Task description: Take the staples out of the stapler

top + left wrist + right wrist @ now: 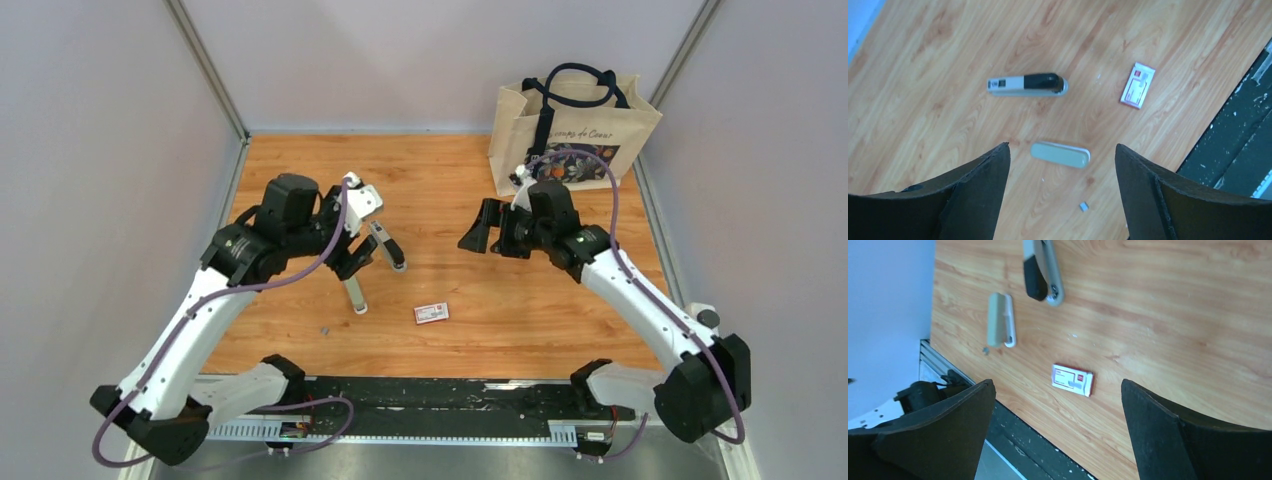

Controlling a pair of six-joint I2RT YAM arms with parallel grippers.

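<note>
While wide apart & empty, L gripper (1062, 146) and R gripper (1058, 382) nr stapler (1028, 84); red-white box (1137, 85) print unreadable.

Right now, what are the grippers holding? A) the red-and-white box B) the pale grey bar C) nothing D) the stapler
C: the left gripper and right gripper both stand open and empty, while the stapler, pale grey bar and red-and-white box all lie on the table below.

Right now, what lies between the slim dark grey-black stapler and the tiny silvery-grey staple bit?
The pale light-grey bar lies between stapler and staple bit, touching neither, clearest in the left wrist view.
</note>
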